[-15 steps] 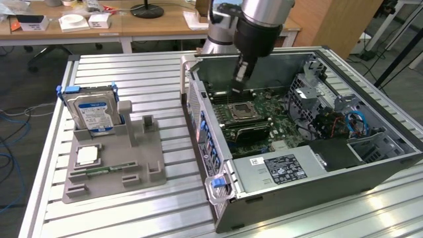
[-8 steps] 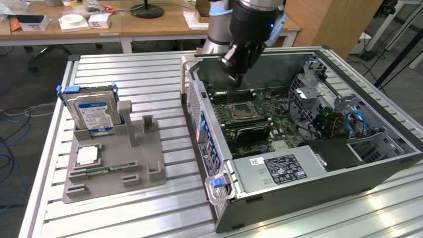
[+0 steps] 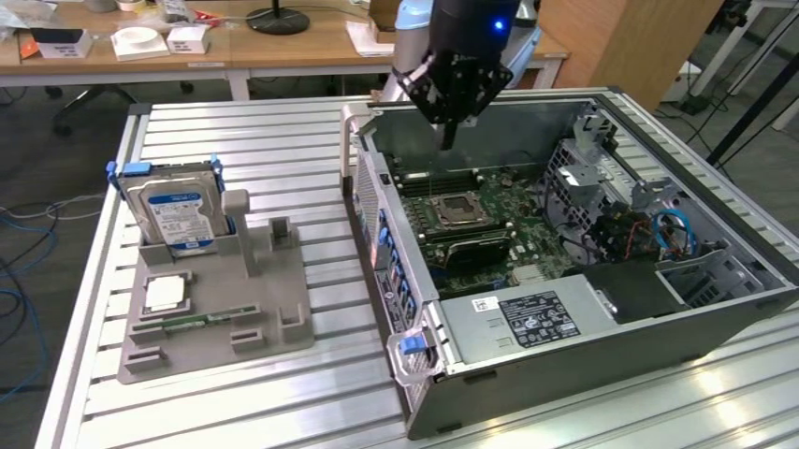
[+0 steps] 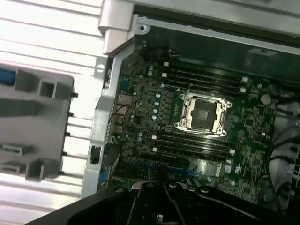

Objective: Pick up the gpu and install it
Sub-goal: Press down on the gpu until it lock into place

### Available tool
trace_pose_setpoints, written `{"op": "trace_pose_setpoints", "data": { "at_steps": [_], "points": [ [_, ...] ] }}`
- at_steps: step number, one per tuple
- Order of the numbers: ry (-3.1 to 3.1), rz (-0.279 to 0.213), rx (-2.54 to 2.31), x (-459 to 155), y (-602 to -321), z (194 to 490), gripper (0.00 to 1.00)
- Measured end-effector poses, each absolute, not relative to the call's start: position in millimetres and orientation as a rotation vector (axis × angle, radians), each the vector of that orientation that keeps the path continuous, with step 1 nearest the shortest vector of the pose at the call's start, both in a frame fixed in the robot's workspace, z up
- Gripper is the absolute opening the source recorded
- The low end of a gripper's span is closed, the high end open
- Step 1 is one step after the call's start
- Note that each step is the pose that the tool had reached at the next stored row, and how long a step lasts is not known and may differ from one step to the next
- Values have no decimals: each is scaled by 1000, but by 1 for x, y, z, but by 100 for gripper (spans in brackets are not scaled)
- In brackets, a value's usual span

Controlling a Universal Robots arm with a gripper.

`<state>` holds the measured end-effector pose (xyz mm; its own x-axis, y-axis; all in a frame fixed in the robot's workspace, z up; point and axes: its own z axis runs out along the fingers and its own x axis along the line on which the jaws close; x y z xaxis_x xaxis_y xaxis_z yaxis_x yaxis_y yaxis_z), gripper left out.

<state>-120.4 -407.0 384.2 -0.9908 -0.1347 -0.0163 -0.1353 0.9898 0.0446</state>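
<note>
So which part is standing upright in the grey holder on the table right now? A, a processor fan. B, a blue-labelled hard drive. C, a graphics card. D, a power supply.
B: the hard drive with its blue label stands upright at the back of the grey holder, on the exterior view's left of the open computer case.

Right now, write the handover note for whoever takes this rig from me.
Claw: shut, holding nothing, hanging over the open computer case, above the motherboard.
Gpu: apparently already in the case, a dark card beside the CPU socket; it is not on the grey holder.
Done: pickup and placement, by the look of it.
Left: whether the card is fully seated cannot be told.
</note>
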Motion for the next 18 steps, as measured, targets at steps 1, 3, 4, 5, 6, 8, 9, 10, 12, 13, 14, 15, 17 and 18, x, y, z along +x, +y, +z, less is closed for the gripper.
{"op": "trace_pose_setpoints", "data": {
  "at_steps": [1,3,4,5,6,8,9,10,12,13,14,15,17,18],
  "points": [
    [3122,71,-164,-121,-406,385,11],
    [3122,70,-78,-121,-404,388,11],
    [3121,70,-42,-121,-403,389,11],
    [3120,69,-10,-121,-402,390,11],
    [3119,69,19,-121,-401,391,11],
    [3117,69,67,-122,-400,392,11],
    [3116,69,84,-122,-400,392,11],
    [3115,69,98,-122,-399,393,11],
    [3114,69,114,-122,-399,393,11],
    [3114,69,116,-122,-399,393,11],
    [3114,69,116,-122,-399,393,11],
    [3114,69,117,-122,-399,393,11],
    [3114,69,117,-122,-399,393,11],
    [3114,69,117,-122,-399,393,11]
  ]
}}
